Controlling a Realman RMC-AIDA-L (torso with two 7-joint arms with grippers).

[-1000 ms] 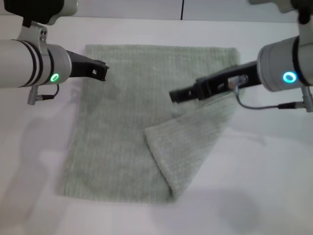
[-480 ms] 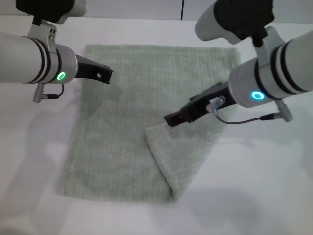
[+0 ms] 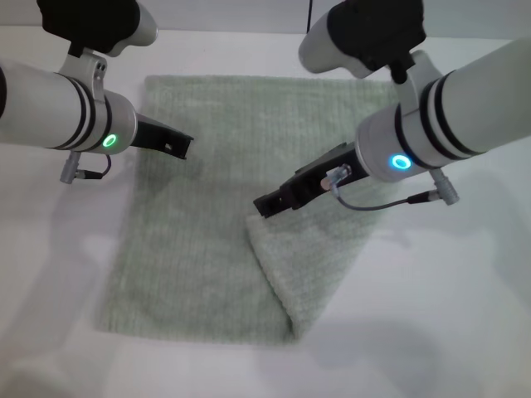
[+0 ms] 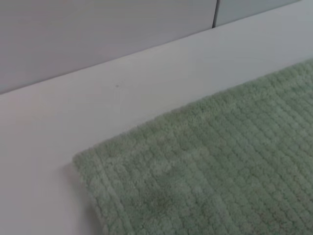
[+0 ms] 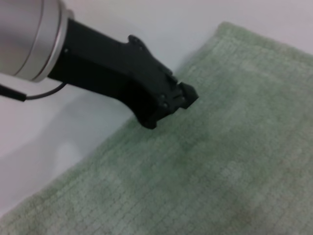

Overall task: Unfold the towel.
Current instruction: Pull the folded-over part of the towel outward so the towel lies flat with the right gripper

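Towel (image 3: 216,224) flat on table (image 3: 465,282), right corner folded over

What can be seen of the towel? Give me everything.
The towel is pale sage-green plush terry with fine ribbed lines and a hemmed edge, lying flat on the white table. Its near-right corner is folded diagonally over onto the rest, making a triangular flap with a raised crease. The right gripper sits at the flap's tip; contact cannot be confirmed. The left gripper hovers over the far-left part, near the left edge.
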